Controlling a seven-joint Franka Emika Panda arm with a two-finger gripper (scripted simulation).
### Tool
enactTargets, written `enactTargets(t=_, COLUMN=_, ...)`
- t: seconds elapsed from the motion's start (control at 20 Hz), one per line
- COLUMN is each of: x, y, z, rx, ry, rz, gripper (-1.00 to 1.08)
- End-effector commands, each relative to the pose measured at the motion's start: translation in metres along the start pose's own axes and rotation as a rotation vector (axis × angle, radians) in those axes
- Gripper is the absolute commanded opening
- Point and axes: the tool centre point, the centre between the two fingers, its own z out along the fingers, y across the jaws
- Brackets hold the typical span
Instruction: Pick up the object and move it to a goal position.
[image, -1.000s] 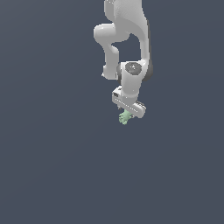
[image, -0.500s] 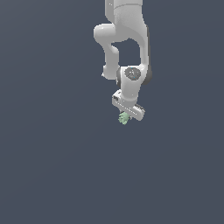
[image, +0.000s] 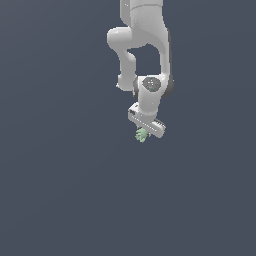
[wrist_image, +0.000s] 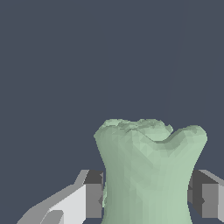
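The object is a pale mint-green lumpy piece (image: 142, 134), tiny in the exterior view and resting on the ground just under the white arm's hand. In the wrist view the object (wrist_image: 148, 170) fills the space between the two fingers, with a dark pad close beside each of its sides. My gripper (image: 143, 134) is around the object, which still rests on the dark grey surface. One finger (wrist_image: 87, 199) shows on one side of the piece and the other finger (wrist_image: 206, 199) on the opposite side.
A uniform dark grey ground (image: 60, 190) fills both views. No other objects, containers or edges show. No goal marker shows in either view.
The arm came down slightly over the piece and has since stayed still; the piece has not moved.
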Motion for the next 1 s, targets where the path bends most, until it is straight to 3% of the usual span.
enactTargets(t=0.0, x=0.001, y=0.000, z=0.000, rx=0.000, ry=0.000, rz=0.000, gripper=-1.00)
enactTargets(t=0.4, x=0.034, y=0.004, z=-0.006, rx=0.000, ry=0.000, rz=0.000, gripper=-1.00)
enactTargets(t=0.95, x=0.127, y=0.013, z=-0.022, rx=0.000, ry=0.000, rz=0.000, gripper=-1.00)
